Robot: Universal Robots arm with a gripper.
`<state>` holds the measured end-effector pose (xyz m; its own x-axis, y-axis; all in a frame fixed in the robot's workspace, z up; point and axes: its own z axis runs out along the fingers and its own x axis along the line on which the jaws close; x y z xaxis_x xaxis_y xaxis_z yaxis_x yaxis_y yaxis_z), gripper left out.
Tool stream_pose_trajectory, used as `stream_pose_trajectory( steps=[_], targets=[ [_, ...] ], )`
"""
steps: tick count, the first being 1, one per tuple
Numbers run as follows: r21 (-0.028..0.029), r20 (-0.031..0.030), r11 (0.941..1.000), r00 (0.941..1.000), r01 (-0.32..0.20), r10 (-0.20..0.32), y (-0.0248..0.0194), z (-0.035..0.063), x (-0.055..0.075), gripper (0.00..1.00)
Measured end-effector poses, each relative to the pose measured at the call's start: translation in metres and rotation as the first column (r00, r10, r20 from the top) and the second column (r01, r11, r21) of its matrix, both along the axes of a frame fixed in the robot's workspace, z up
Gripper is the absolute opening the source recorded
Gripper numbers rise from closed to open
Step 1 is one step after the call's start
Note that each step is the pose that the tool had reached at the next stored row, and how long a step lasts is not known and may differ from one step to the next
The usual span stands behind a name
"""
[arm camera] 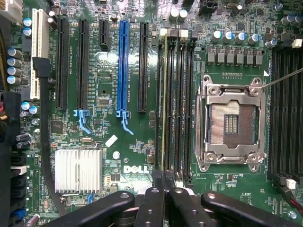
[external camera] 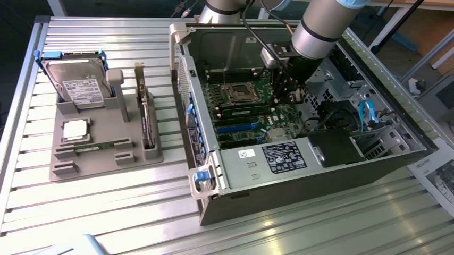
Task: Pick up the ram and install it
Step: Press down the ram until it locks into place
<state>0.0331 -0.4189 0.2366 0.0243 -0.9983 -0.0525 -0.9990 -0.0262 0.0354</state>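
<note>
Green ram (arm camera: 165, 104) seated in slot beside CPU socket (arm camera: 231, 124); claw (arm camera: 163, 201) together.

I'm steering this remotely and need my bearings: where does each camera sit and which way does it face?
Exterior view: high off the arm, angled down on the open computer case and parts holder; the arm reaches into the case.
Wrist view: on the wrist, facing straight onto the motherboard; the shut gripper shows, over the memory slots.
Shared: processor socket, motherboard.
</note>
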Motion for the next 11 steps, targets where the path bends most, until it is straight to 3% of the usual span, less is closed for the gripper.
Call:
stream_pose_trajectory(
  steps=[2,4,11],
  targets=[
    [-0.0005,-0.0001,1.0,1.0,0.0,0.0,0.0009,-0.0001,-0.0001,0.1],
    [-0.0013,0.0,1.0,1.0,0.0,0.0,0.0056,-0.0002,0.0,0.1],
    [-0.0014,0.0006,1.0,1.0,0.0,0.0,0.0056,-0.0034,-0.0004,0.1]
  ],
)
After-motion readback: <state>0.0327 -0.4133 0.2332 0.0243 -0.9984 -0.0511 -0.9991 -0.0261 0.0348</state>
